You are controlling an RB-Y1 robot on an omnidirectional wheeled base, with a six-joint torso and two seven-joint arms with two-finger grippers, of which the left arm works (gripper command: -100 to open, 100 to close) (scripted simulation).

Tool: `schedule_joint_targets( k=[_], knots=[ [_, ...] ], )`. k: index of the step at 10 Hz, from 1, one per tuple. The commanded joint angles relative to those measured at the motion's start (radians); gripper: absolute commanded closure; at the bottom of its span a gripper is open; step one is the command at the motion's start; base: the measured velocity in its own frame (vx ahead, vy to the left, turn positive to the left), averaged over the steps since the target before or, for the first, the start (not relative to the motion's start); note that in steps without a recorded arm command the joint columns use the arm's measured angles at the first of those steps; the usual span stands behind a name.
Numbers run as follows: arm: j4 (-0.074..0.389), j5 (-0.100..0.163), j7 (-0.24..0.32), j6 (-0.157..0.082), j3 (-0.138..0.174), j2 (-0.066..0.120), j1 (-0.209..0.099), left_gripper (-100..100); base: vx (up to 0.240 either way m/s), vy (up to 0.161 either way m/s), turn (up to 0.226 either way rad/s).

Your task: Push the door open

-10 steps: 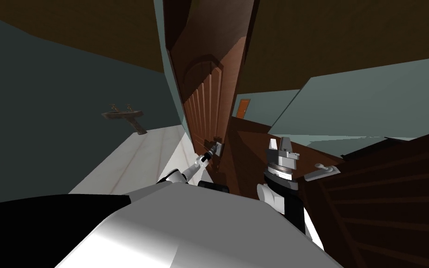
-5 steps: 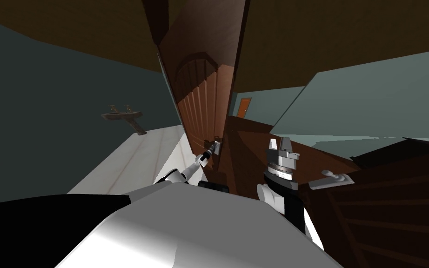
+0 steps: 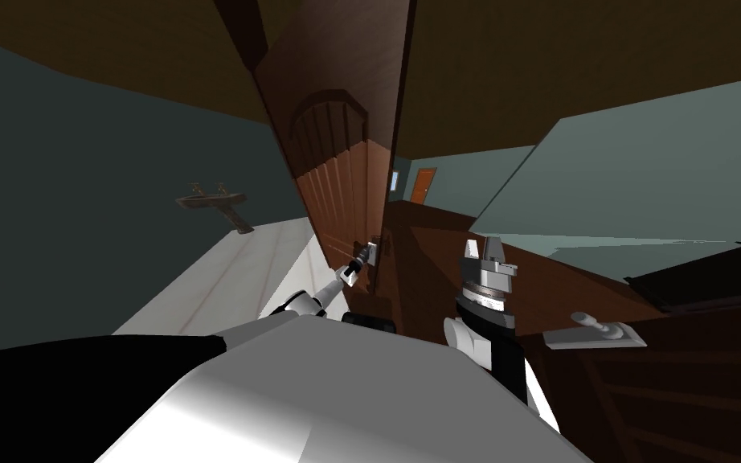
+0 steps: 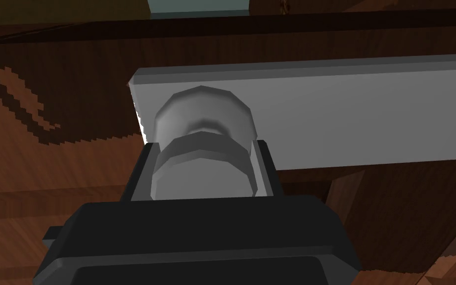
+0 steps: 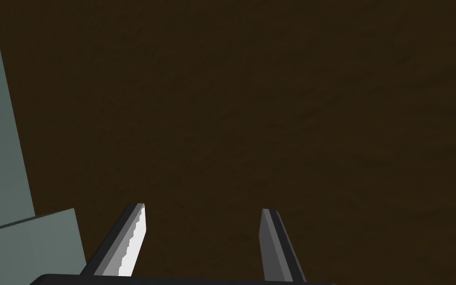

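Observation:
A brown panelled door [image 3: 337,177] stands ajar ahead of me, its edge turned towards me. My left arm reaches out to it, and my left gripper [image 3: 370,254] is at the handle on the door's edge. In the left wrist view the left gripper [image 4: 203,148] is shut on the round grey door handle [image 4: 202,118], which stands out from a grey plate [image 4: 350,118] on the wood. My right gripper [image 3: 485,247] is raised beside my chest, apart from the door, with its fingers [image 5: 135,237] open and nothing between them.
A second brown door leaf with a grey lever handle [image 3: 594,331] lies close on my right. A wall-mounted sink [image 3: 212,201] hangs on the dark wall to the left, above a pale floor [image 3: 232,273]. A small orange door [image 3: 419,185] shows far behind.
The door has swung further, its edge shifting left, and my left gripper has followed on the handle. The right-hand leaf with the lever has moved right and down. The right arm is still.

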Motion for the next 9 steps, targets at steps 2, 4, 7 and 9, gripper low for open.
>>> schedule_joint_targets(
  k=[2, 4, 7, 9],
  knots=[
    [-0.008, 0.010, -0.019, 0.006, 0.043, 0.014, 0.004, 100, 0.128, -0.160, 0.079],
    [-0.008, 0.010, -0.019, 0.006, 0.043, 0.014, 0.004, 100, 0.052, -0.053, 0.003],
    [-0.001, 0.023, -0.041, 0.009, 0.090, 0.018, 0.003, 100, 0.088, -0.107, 0.070],
    [0.003, 0.030, -0.054, 0.011, 0.118, 0.019, 0.002, 100, 0.136, -0.166, 0.086]
  ],
)
